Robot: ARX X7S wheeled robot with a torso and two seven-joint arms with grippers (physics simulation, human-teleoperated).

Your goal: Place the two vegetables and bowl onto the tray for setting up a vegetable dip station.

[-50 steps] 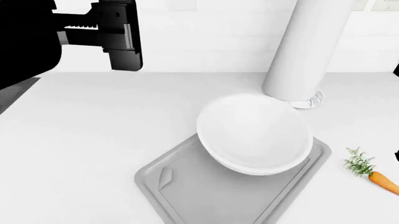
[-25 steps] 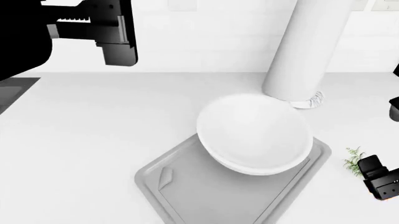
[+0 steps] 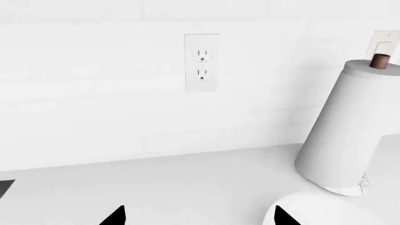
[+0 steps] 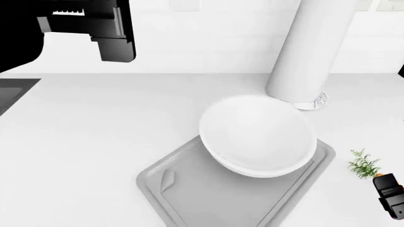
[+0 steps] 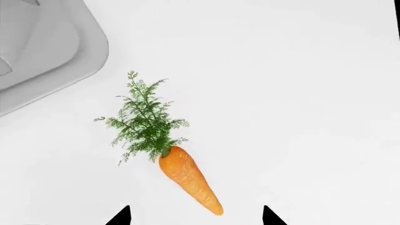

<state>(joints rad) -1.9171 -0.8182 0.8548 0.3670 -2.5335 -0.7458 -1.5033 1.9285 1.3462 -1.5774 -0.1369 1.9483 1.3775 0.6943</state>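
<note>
White countertop (image 4: pixel 94 142) carries one grey tray (image 4: pixel 189 189) with one white bowl (image 4: pixel 258 135) resting on its far end; one orange carrot (image 5: pixel 187 180) lies just beside the tray, below the right gripper (image 5: pixel 195 216), jaws spread; left gripper (image 3: pixel 198 216) hangs released near one paper-towel roll (image 3: pixel 347 126).

No readable text, label, brand or number shows anywhere.
</note>
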